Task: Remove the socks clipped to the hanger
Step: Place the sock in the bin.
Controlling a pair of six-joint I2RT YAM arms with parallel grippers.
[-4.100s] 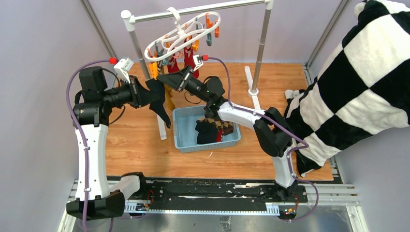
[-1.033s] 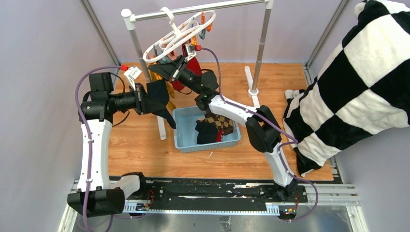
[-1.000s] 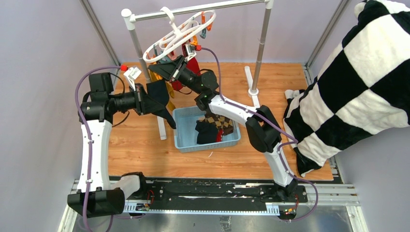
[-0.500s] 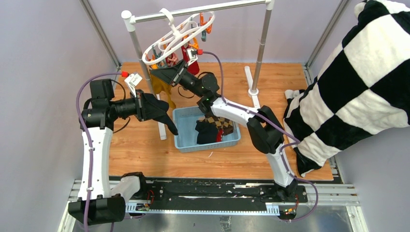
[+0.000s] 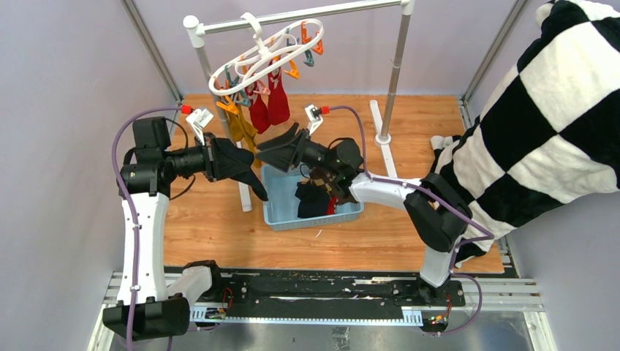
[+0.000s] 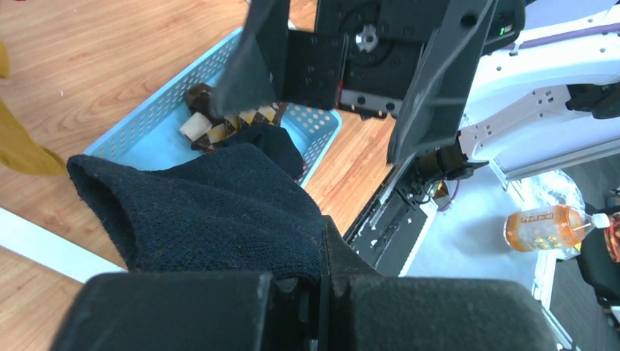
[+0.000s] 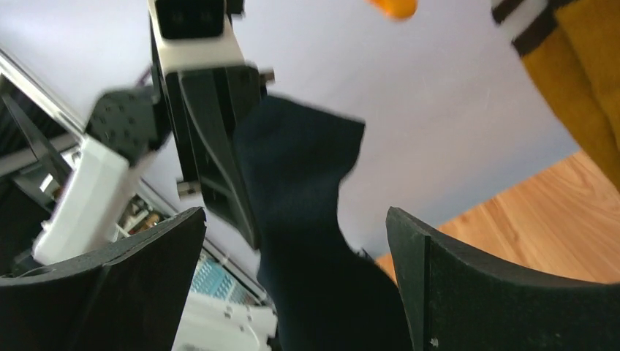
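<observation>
1. While the left gripper (image 5: 235, 157) clamps the dark sock (image 5: 254, 186), fabric buries its fingertips
2. Right gripper (image 5: 280, 148) gapes wide, empty, near the basket (image 5: 272, 197)
3. Red socks (image 5: 269, 110) and mustard sock (image 5: 241, 130) hang on the hanger (image 5: 252, 62)

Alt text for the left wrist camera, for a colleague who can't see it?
The left claw is shut on a black sock above the wooden table. Beyond it, a blue basket holds an argyle sock and a dark one; the open right claw hangs at the top of the frame.
</observation>
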